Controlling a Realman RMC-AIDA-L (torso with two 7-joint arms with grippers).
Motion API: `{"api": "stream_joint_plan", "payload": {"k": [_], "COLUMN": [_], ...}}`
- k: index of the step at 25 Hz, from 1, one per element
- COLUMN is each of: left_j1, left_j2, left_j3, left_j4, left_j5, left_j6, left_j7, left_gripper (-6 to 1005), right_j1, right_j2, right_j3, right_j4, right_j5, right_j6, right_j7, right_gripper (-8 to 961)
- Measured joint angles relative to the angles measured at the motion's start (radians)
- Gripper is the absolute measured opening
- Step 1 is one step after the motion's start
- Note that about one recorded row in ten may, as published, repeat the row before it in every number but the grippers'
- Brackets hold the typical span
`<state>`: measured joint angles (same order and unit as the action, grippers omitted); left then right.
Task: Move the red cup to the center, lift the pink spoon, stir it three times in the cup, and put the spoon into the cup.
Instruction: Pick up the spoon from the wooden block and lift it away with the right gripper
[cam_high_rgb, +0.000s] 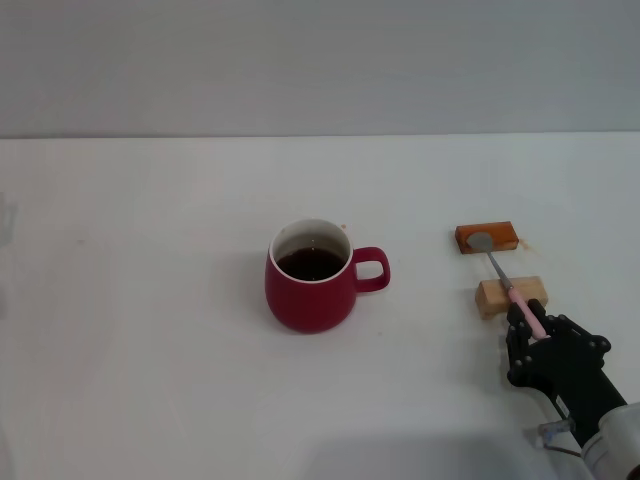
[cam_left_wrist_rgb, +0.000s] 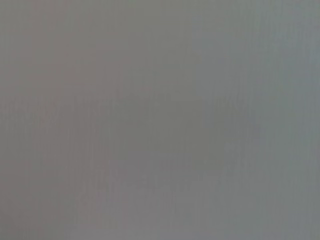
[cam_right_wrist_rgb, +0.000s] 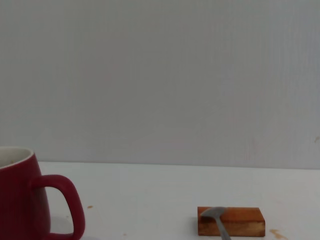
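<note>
The red cup (cam_high_rgb: 310, 290) stands near the middle of the white table (cam_high_rgb: 150, 300), with dark liquid inside and its handle towards the right; it also shows in the right wrist view (cam_right_wrist_rgb: 20, 200). The pink spoon (cam_high_rgb: 505, 280) lies across two blocks to the right of the cup, its silver bowl on the far block and its pink handle pointing at me. My right gripper (cam_high_rgb: 532, 325) is at the handle's near end, its fingers closed around the pink handle. The spoon's bowl shows in the right wrist view (cam_right_wrist_rgb: 216, 214). The left gripper is out of view.
An orange-brown block (cam_high_rgb: 503, 237) lies under the spoon's bowl; it also shows in the right wrist view (cam_right_wrist_rgb: 240, 222). A tan wooden block (cam_high_rgb: 495, 297) supports the spoon's neck. A grey wall stands behind the table. The left wrist view shows only plain grey.
</note>
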<state>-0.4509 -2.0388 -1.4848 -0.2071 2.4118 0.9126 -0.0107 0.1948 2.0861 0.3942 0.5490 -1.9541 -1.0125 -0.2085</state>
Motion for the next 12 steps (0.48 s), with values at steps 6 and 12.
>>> {"api": "stream_joint_plan", "payload": {"k": [6, 12], "left_j1": [-0.002, -0.007], "left_j2": [0.0, 0.0], "left_j3": [0.0, 0.0], "left_j4": [0.002, 0.007], "left_j5": [-0.001, -0.002], "left_j6": [-0.002, -0.007], "left_j7": [0.0, 0.0], "left_gripper": [848, 848], "right_j1": [0.002, 0.001], "right_j2": [0.0, -0.001], "right_j3": [0.003, 0.012], "right_j4": [-0.003, 0.018], "right_j5": [0.002, 0.003], "right_j6": [0.0, -0.009], "right_j7": [-0.003, -0.089], "right_gripper": [165, 166]}}
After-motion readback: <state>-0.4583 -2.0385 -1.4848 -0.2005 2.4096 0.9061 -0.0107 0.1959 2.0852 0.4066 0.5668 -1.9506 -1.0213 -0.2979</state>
